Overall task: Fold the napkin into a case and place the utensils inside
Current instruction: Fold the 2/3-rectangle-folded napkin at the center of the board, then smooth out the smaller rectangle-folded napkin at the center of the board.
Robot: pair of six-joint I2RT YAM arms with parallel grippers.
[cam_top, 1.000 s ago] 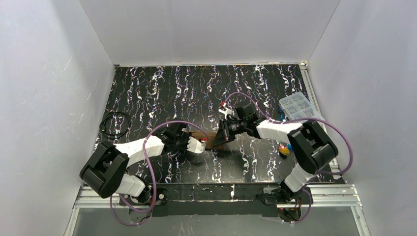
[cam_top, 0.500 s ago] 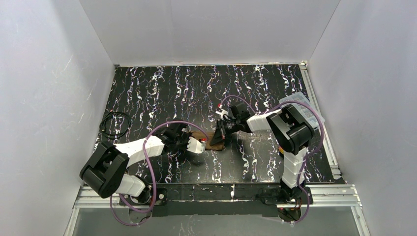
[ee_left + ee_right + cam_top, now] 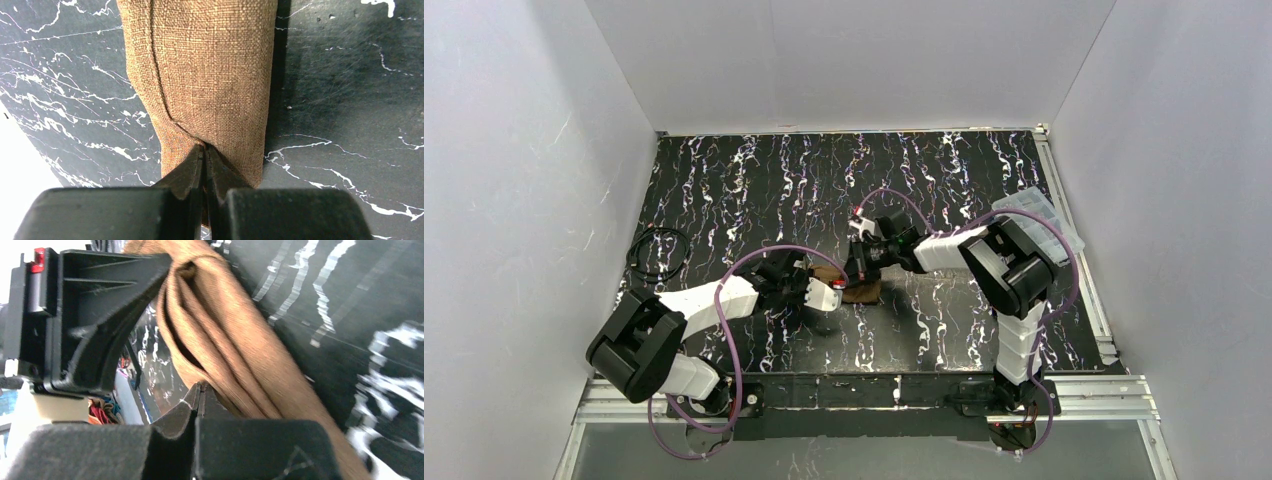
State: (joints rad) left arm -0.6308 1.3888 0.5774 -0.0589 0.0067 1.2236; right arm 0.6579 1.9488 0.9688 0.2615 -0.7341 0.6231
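The brown napkin (image 3: 865, 293) lies as a narrow folded bundle in the middle of the table, between my two grippers. In the left wrist view the napkin (image 3: 210, 75) stretches straight away from me, and my left gripper (image 3: 204, 148) is shut on its near end. My left gripper (image 3: 833, 290) meets the bundle from the left. My right gripper (image 3: 857, 268) hangs over its far side. In the right wrist view the napkin (image 3: 235, 355) shows several loose layers, and my right gripper (image 3: 200, 386) is shut at the edge of one. The utensils are hidden.
A clear plastic compartment box (image 3: 1032, 214) sits at the table's right edge behind the right arm. A coiled black cable (image 3: 656, 254) lies at the left edge. The left gripper's body (image 3: 95, 315) fills the upper left of the right wrist view.
My right arm has swung left and its gripper now sits over the napkin, close to my left gripper. The bundle looks about as long as before. My left arm has not moved.
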